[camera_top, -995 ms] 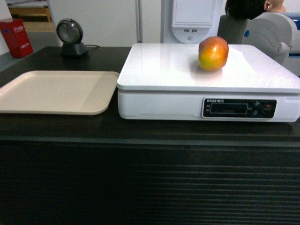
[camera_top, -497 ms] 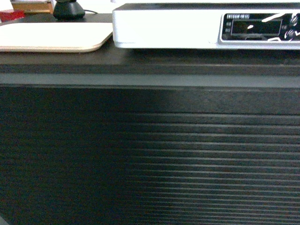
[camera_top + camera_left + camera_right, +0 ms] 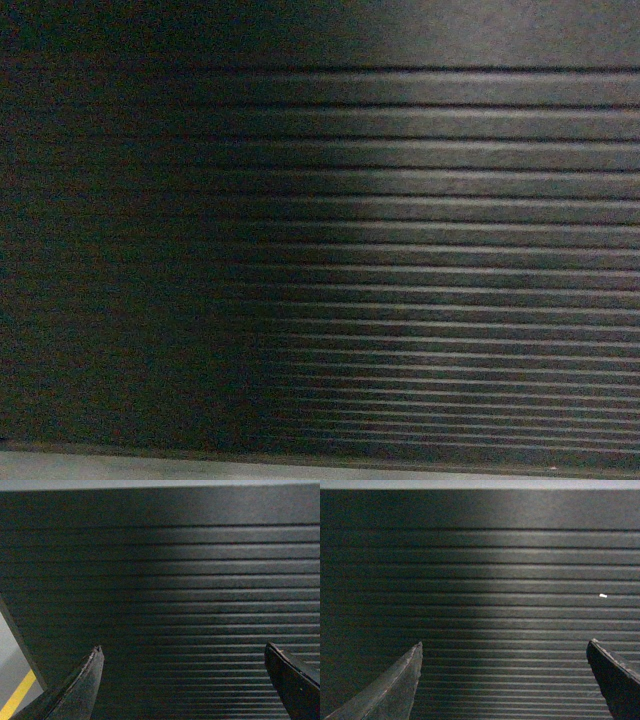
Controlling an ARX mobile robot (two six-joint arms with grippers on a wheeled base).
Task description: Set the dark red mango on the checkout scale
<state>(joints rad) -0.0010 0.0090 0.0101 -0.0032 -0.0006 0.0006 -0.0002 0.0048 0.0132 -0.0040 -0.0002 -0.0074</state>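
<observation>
Head view dropped from scale and mango to table front slats [image 3: 400, 250]; mango now out of sight. Left hand [image 3: 185, 680] and right hand [image 3: 505, 680] spread, empty. Mango likely firm, slick: grip its middle

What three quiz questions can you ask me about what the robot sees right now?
1. True or false: the dark red mango shows in the head view.
2. Pick one: the slats on the checkout front run A) sideways, B) up and down, C) in circles.
3. Fill the gap: the left gripper and the right gripper are both ____, holding nothing.

Key: 1 false, only slats show there. 2 A. 3 open.
</observation>
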